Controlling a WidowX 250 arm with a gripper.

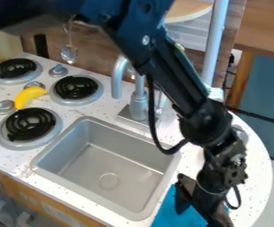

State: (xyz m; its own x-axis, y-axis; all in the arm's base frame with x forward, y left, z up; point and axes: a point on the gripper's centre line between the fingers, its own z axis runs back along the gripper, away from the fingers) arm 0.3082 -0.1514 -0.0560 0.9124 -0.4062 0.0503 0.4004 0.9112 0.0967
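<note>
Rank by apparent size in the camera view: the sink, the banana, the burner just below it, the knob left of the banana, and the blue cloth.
Largest to smallest:
Sink
Burner
Banana
Knob

Blue cloth: unranked; it is partly covered and cut off by the view's edge.

Blk arm [171, 80] comes in at upper L of frame, slants down to lower R; wrist [222, 166] bent, gripper [194, 217] hangs near btm edge, fingers apart.
</note>
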